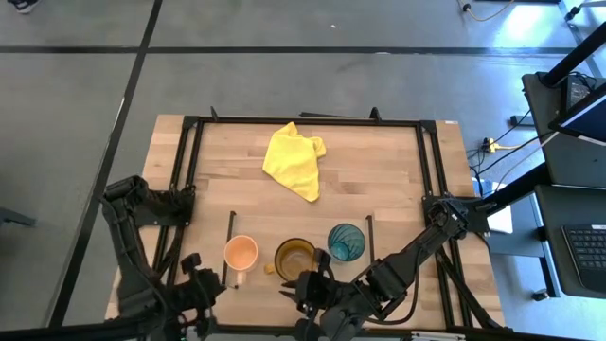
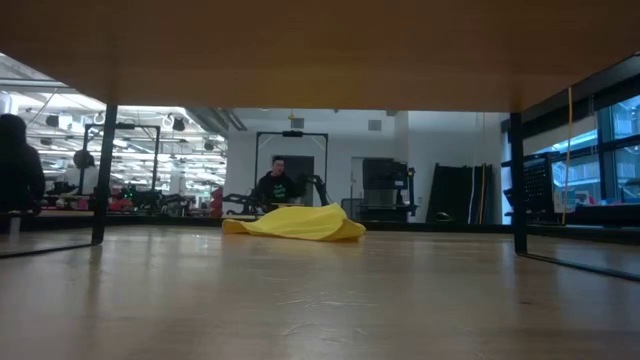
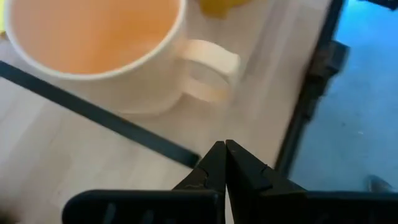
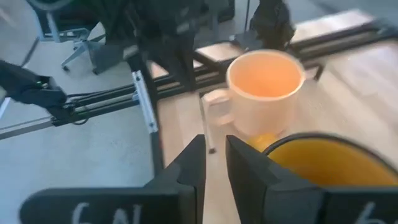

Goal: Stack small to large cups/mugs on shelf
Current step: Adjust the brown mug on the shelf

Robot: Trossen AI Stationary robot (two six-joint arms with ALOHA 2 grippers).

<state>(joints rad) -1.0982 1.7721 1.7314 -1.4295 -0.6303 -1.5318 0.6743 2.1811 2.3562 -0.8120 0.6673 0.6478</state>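
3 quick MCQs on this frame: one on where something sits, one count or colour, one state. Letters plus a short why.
1. Where does the yellow cloth lie?
A. Inside the tumbler
B. On the table, beyond the row of cups
C. Draped over the left arm

2. How many cups stand in the row?
A. Three
B. Two
C. Five

3. How is the left tool set?
A. Wide open
B. Shut on the pale mug's handle
C. Shut, holding nothing

Answers:
1 B: the high view shows the cloth alone on the far half of the table.
2 A: pale-orange mug, amber mug, teal tumbler, side by side.
3 C: its fingers meet, with the mug's handle clear of them.
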